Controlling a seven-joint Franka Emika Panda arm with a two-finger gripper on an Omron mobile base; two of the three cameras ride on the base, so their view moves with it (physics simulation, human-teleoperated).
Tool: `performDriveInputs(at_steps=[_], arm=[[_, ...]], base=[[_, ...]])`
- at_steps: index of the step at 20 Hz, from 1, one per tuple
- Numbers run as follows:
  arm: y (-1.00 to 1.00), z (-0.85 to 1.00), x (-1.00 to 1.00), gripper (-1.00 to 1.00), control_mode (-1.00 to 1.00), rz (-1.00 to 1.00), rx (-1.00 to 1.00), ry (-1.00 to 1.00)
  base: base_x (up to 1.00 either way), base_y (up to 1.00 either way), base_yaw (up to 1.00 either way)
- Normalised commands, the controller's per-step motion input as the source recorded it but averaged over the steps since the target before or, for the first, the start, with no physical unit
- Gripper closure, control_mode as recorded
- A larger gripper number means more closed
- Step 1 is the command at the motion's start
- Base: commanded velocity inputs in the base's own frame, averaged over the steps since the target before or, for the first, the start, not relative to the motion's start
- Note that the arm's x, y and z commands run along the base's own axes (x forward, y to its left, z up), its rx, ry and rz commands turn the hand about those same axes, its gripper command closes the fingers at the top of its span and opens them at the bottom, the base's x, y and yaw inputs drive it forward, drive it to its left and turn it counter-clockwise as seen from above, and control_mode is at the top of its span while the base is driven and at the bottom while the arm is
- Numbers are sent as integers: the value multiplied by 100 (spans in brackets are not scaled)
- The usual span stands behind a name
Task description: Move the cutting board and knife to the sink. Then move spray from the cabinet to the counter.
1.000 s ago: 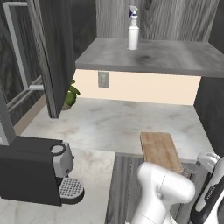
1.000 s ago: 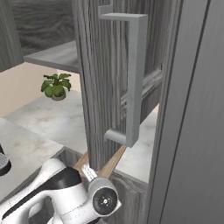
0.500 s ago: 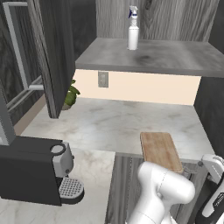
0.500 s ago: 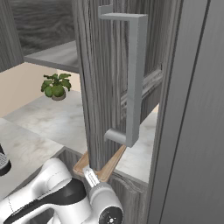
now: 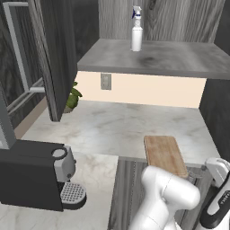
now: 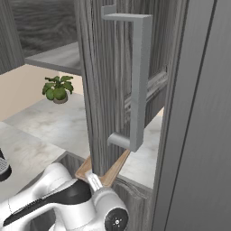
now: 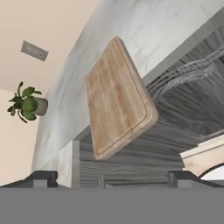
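**A:** Start at your gripper. What are the fingers doing?

**B:** In the hand view your two fingertips stand spread wide, nothing between them. You hold nothing.

**A:** And just beyond them?

**B:** The cutting board lies flat on the marbled counter, one end jutting over the front edge above the arched lower cabinet door. You're apart from it, looking down at that overhang.

**A:** So which step is this?

**B:** I judge the first: reaching for the board, which isn't at the sink yet. I can't make out the knife here. Next you'd likely bring the open jaws around the overhanging edge and close.

**A:** Farther out?

**B:** The spray bottle stands upright on the cabinet shelf, with a potted plant and coffee machine to the left.
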Motion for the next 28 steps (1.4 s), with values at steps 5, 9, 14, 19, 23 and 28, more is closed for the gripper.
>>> performDriveInputs(at_steps=[5, 9, 14, 19, 23, 28], arm=[[7, -8, 0, -100, -100, 4, 0, -5], [5, -12, 6, -100, -100, 4, 1, -2], [0, -4, 22, -100, -100, 4, 4, 0], [0, -10, 29, -100, -100, 3, 4, 0], [0, -18, 26, -100, -100, 3, 3, 0], [0, -27, 16, -100, -100, 3, 3, 0]], base=[[0, 0, 0], [0, 0, 0], [0, 0, 0], [0, 0, 0], [0, 0, 0], [0, 0, 0]])
